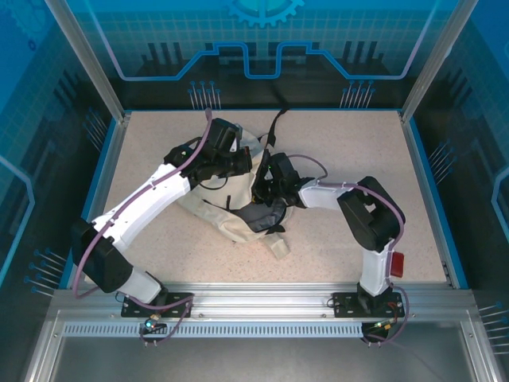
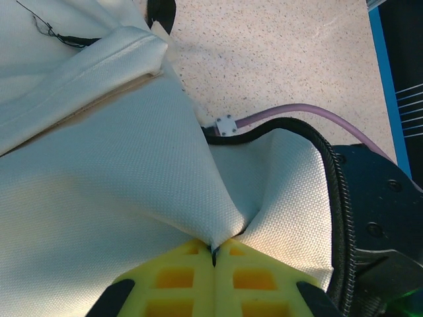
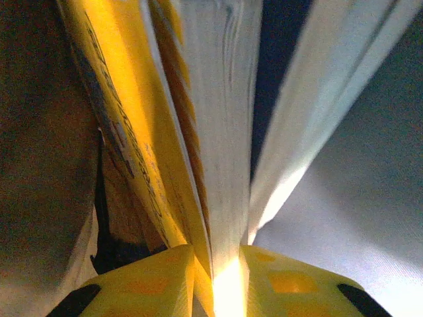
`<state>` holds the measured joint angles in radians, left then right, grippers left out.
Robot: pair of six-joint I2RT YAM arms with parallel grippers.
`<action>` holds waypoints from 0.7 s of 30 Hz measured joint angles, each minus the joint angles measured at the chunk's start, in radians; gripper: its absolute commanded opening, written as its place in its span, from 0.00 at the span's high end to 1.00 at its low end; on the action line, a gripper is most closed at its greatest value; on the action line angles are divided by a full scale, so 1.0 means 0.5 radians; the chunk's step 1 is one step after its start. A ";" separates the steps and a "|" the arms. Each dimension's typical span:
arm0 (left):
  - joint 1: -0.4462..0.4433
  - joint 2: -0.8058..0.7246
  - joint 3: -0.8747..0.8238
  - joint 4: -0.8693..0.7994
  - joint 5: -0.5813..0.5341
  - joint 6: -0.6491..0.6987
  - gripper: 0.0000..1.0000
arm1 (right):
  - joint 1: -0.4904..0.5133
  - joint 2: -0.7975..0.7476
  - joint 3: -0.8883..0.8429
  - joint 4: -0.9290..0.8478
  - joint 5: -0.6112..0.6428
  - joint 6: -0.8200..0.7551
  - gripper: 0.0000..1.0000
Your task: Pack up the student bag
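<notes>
**Top view:** Cream bag [image 1: 227, 216] lies slumped mid-table [image 1: 350, 135], with black straps trailing off behind it. Both arms reach over it. L claw [image 1: 241, 165] sits at the bag's upper edge. R claw [image 1: 266, 191] is just below it, dipping into the dark mouth. Jaws too small to judge here.

**L wrist view:** L claw [image 2: 213, 254] is pressed together, with a pinch of cream cloth caught between its yellow fingers [image 2: 175, 282]. The cloth fans out taut ahead of the tips. Black zip trim [image 2: 334, 191] curves past on the claw's right. A purple cable [image 2: 297, 111] runs ahead of that, over speckled table.

**R wrist view:** R claw [image 3: 223, 284] is part open around the edge of a book [image 3: 218, 99] with a yellow cover and white pages, which sticks straight out ahead of the tips. Surroundings are dim, prob. the bag's inside. A second pale slab leans away ahead-right. Can't tell if it's loose pages or another item.

**Handling (judgement):**
- The bag looks light, soft and limp, so its mouth likely won't stay open unless held.
- Best hold is the rim fold next to the zip trim, which is thicker and less apt to slide out than plain woven cloth.
- A thin pinch may slip if tugged hard.
- The book is stiff along the spine but its pages splay, so grip near the spine.
</notes>
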<state>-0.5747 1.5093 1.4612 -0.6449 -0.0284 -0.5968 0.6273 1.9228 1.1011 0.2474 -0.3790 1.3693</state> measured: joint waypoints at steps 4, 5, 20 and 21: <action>0.008 -0.009 -0.016 0.002 0.000 -0.007 1.00 | -0.004 0.002 -0.009 0.082 -0.014 -0.002 0.65; 0.011 -0.014 -0.023 0.005 0.001 -0.008 1.00 | -0.008 -0.013 -0.034 0.108 -0.014 -0.008 0.61; 0.147 -0.153 -0.237 0.110 0.135 -0.129 0.18 | -0.288 -1.186 -0.645 -0.583 0.311 -0.356 0.29; 0.177 -0.182 -0.287 0.117 0.143 -0.143 0.17 | -0.313 -1.247 -0.648 -0.678 0.373 -0.402 0.28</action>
<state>-0.4862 1.4185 1.3178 -0.5865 0.0429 -0.6682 0.4709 1.2995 0.7773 -0.0914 -0.1925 1.1683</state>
